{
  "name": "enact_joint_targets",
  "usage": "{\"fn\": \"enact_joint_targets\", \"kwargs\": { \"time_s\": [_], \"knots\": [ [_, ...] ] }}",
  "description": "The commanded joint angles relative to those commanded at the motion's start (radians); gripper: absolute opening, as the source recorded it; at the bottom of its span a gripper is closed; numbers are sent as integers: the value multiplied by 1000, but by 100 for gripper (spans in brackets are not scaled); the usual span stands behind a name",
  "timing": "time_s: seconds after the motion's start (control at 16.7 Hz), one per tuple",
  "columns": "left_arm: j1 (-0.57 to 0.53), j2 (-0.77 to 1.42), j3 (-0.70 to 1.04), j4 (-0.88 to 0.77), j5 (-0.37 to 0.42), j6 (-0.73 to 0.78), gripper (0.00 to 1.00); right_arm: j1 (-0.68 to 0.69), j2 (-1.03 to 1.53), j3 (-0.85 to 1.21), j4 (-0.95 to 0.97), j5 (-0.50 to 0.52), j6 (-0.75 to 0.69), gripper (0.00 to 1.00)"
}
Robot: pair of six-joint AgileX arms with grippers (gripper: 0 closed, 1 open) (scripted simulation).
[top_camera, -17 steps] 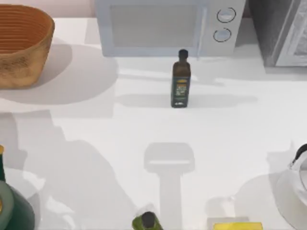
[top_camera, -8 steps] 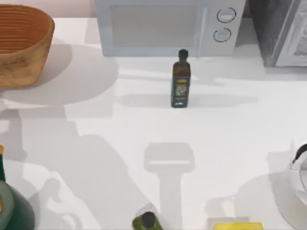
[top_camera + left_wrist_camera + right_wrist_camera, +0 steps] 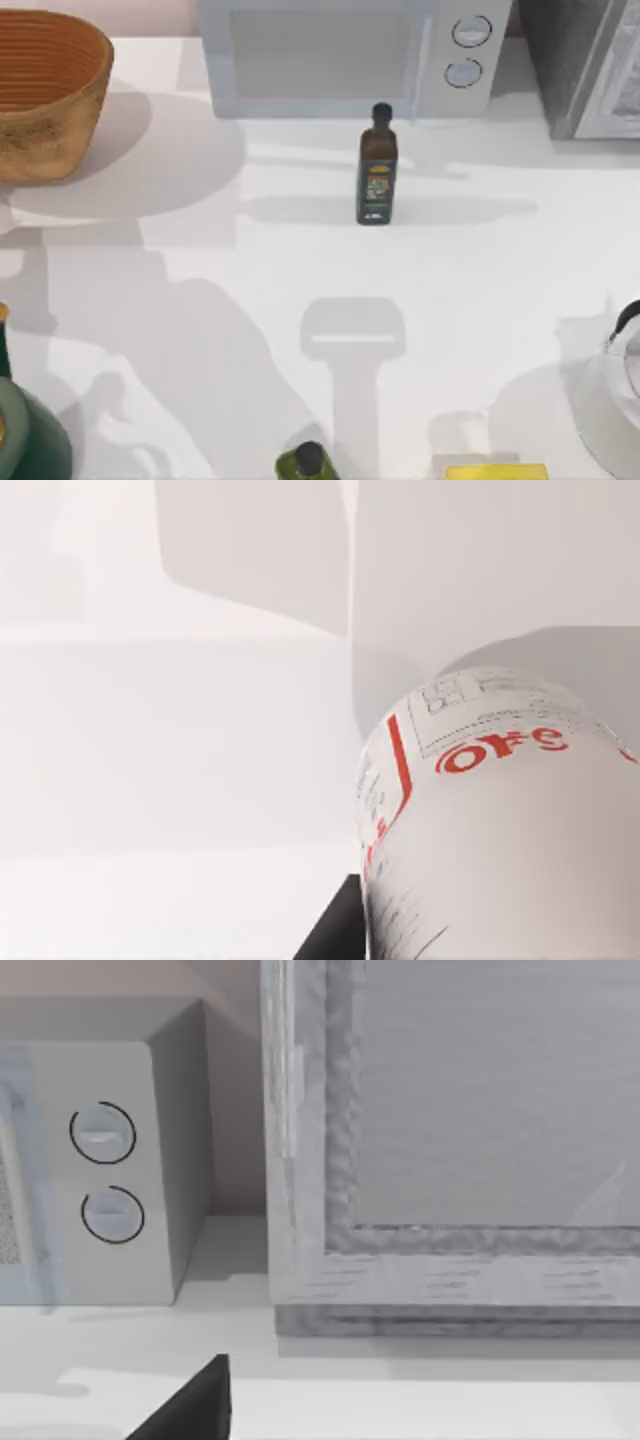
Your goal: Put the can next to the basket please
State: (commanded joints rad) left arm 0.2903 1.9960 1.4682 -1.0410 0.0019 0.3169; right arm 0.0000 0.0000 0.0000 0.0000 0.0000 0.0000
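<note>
can [image 3: 500,820] looms right up against the left wrist camera, red lettering showing | left gripper's grip: cannot tell | basket [image 3: 45,95] sits at table's far left corner | bottle [image 3: 377,170] stands mid-table

The basket [image 3: 45,95] stands at the table's [image 3: 480,290] far left corner. The microwave [image 3: 350,55] sits along the back edge, right of the basket, with a bottle [image 3: 377,167] upright just in front of it. A second bottle [image 3: 305,462] stands at the near edge, mid-table
</note>
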Motion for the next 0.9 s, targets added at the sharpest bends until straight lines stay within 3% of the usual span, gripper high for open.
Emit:
{"fn": "enact_joint_targets", "kwargs": {
  "time_s": [0.6, 0.9],
  "knots": [
    [0, 0, 0, 0, 0, 0, 98, 0, 0, 0, 0, 0, 0, 100],
    [0, 0, 0, 0, 0, 0, 100, 0, 0, 0, 0, 0, 0, 100]
  ]
}}
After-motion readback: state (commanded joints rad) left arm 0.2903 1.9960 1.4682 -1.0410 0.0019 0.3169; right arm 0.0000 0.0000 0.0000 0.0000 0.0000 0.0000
